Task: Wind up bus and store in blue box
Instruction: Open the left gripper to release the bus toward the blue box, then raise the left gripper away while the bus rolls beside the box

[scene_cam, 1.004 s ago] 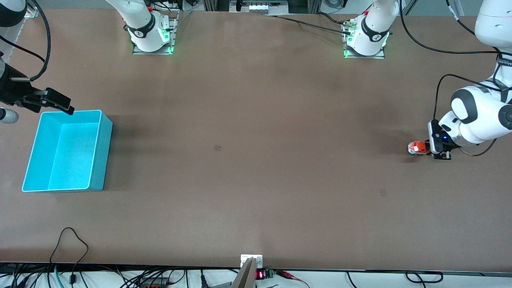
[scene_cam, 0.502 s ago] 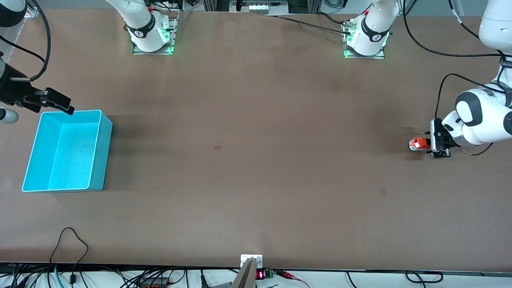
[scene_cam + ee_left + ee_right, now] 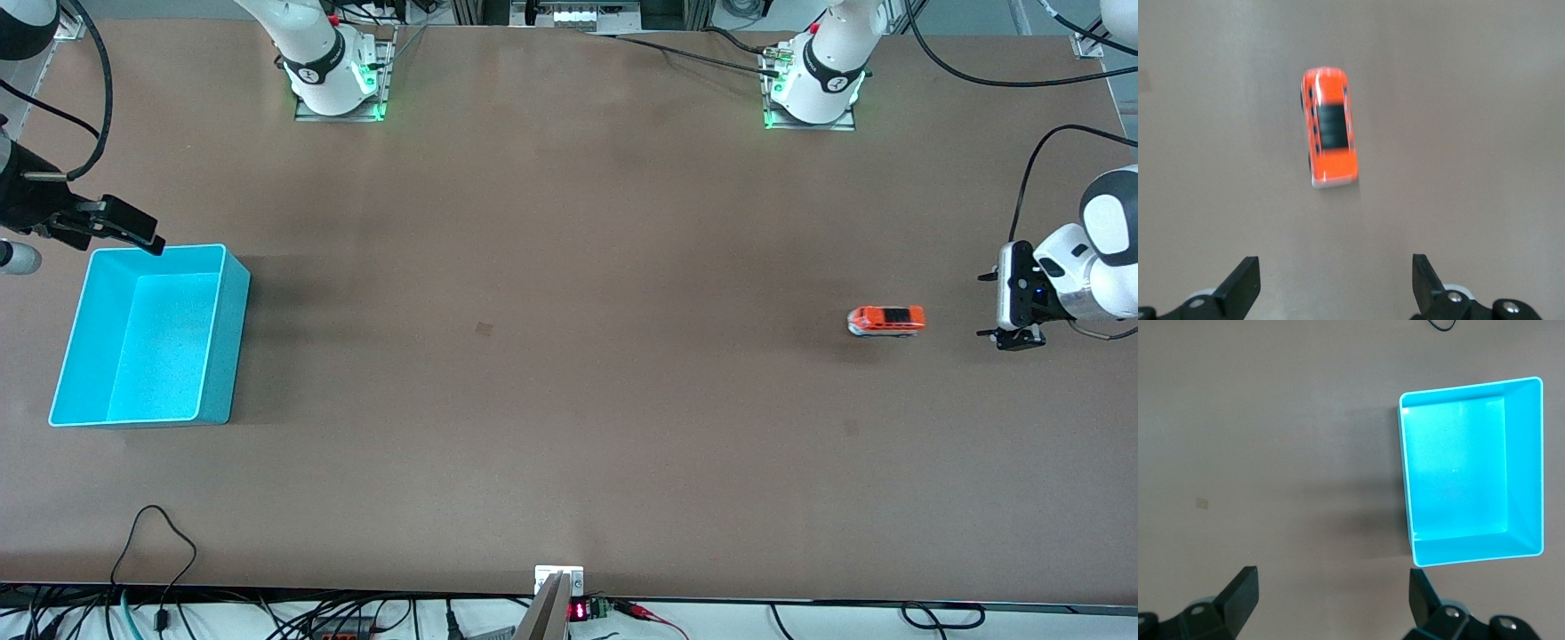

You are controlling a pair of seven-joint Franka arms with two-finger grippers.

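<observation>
**Bus let go and rolling free on the table**

Since the earlier frames the left gripper [image 3: 1002,303] has released the bus [image 3: 885,320] and drawn back toward the left arm's end of the table, while the bus has moved away from it toward the middle of the table. A second ago the toy sat right at the gripper's fingers; now bare table [image 3: 569,373] lies between the 2.

The bus stands on its wheels, lengthwise along the table, well apart from the blue box [image 3: 147,336], which sits at the right arm's end. In the left wrist view the bus [image 3: 1329,126] shows its orange roof with 1 dark panel down the middle and a pale edge at the end nearer the gripper; its outline is slightly smeared. The left gripper's 2 fingertips [image 3: 1245,280] stand wide apart with nothing between them, raised well above the table.

The right gripper [image 3: 114,224] waits over the table just beside the box's rim, at the corner farther from the front camera. Its jaws are also spread wide and empty, as the right wrist view shows, with both fingertips [image 3: 1241,588] framing bare table. In that same view the blue box [image 3: 1525,463] appears open-topped, with only its pale blue floor and walls showing.
</observation>
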